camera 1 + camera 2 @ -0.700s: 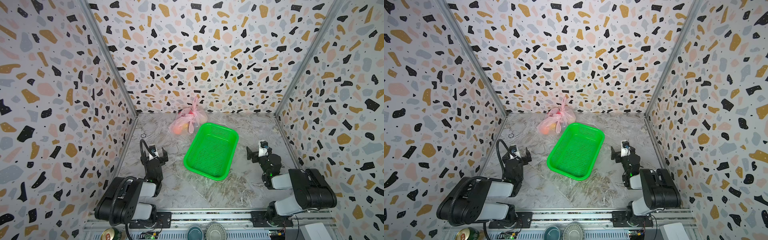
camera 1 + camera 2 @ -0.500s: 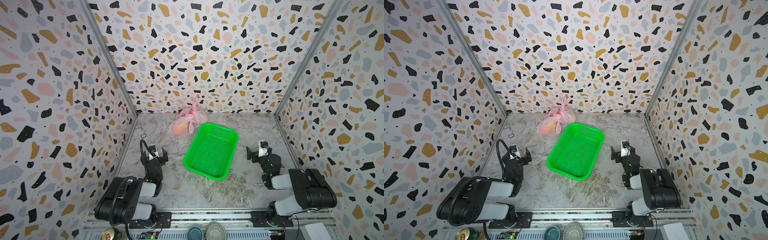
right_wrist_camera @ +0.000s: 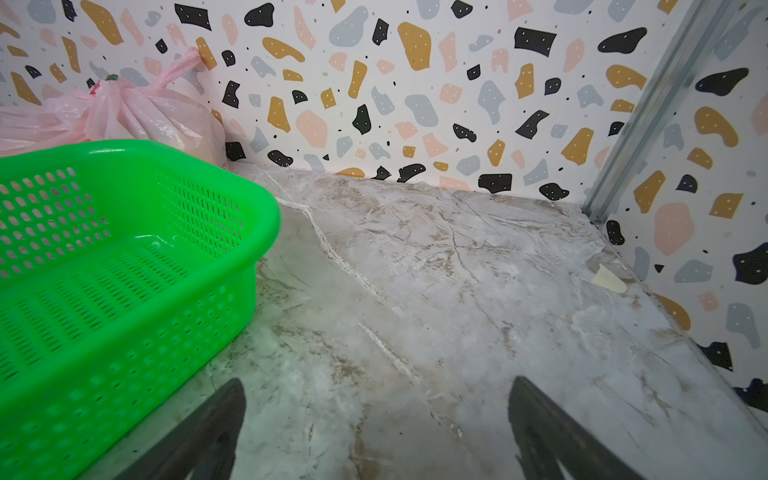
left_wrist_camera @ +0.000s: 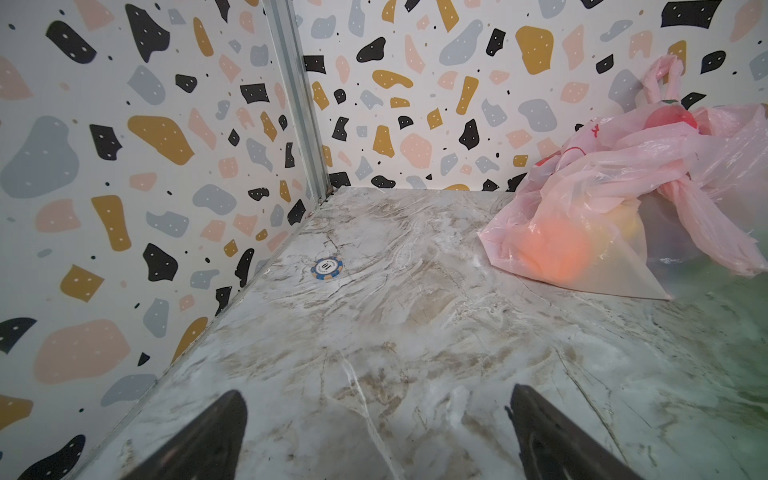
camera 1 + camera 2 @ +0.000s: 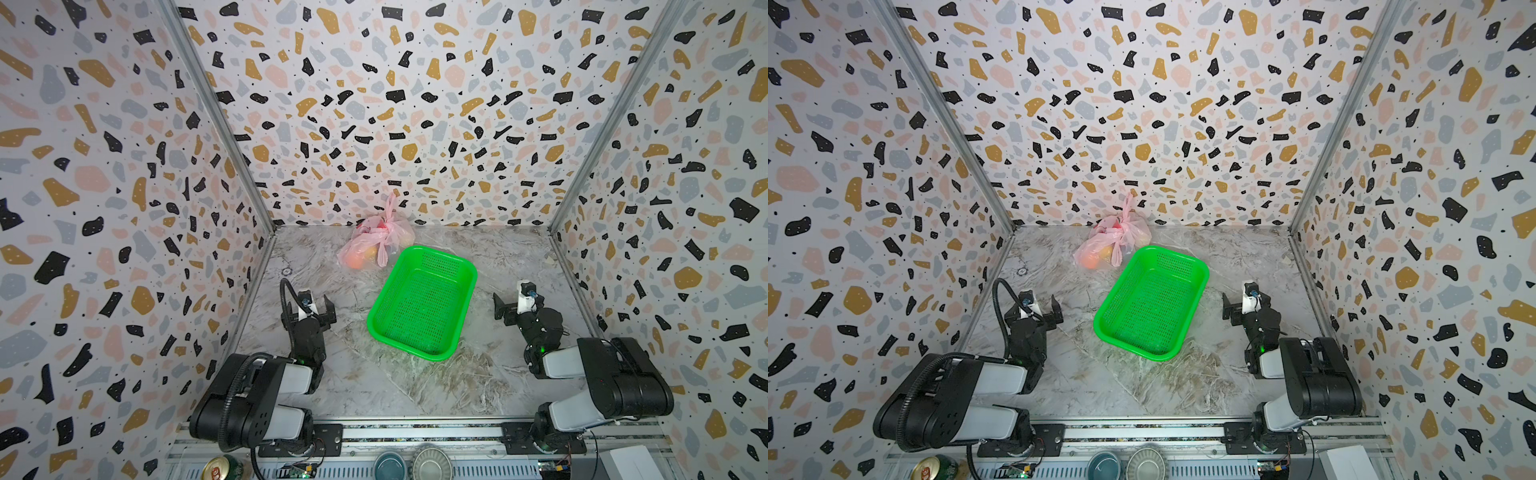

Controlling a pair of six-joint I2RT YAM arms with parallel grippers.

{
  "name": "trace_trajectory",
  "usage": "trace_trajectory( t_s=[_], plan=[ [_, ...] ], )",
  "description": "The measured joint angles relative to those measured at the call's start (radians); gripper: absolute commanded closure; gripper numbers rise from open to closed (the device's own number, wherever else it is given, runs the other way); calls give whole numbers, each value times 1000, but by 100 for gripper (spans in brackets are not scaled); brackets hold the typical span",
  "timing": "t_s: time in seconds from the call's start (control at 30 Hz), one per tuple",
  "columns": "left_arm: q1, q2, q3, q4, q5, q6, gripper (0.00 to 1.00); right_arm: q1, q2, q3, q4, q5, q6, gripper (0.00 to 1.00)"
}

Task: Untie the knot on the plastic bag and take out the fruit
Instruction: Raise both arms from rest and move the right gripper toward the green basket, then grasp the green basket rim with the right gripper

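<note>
The knot is tied, a bunched lump of pink strips on top of the bag, with one tail standing up against the back wall and another hanging down the near side. The bag lies at the back edge of the surface, left of its middle. The fruit is all inside it: an orange piece and a yellowish one show through the film, and something red sits near the top.

Nothing has been started, I judge, so the step in hand is the reach to the bag. The left pincer and the right pincer are both spread wide and empty, low over the front half and well apart from the bag. The next move calls for one pincer to pin the bag or a tail while the other works the knot loose. The film is thin and may tear or slip.

A green basket sits empty mid-surface, its far corner just beside the bag. A poker chip lies near the left edge and a pale scrap near the right edge. The surface is marble-patterned, and terrazzo-print walls close it in on three sides. A can and two bowls sit past the front rail.
</note>
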Motion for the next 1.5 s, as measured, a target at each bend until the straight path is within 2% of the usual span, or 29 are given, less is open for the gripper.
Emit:
trace_trajectory(
  t_s=[0.3, 0.4, 0.53, 0.8, 1.03, 1.13, 1.3, 1.5],
  plan=[
    [0, -5, 7, -23, -13, -3, 0, 0, -16, 0, -23, 4, 0, 1],
    [0, -54, 64, -150, -22, -4, 0, 8, -95, 32, -167, 20, 5, 1],
    [0, -171, 129, -274, -13, -15, 0, 42, -199, 153, -405, 90, 27, 1],
    [0, -385, 215, -576, 62, -77, 0, 205, -315, 382, -934, 193, 145, 1],
    [-64, -465, 294, -815, 129, -152, 0, 494, -259, 659, -1388, 266, 289, 1],
    [-92, -483, 321, -910, 162, -182, 0, 567, -193, 726, -1515, 311, 337, 1],
    [-117, -513, 333, -1022, 209, -217, 0, 589, -77, 781, -1654, 390, 369, 1],
    [-130, -529, 333, -1080, 245, -239, 0, 580, 14, 817, -1718, 449, 347, 1]
  ],
)
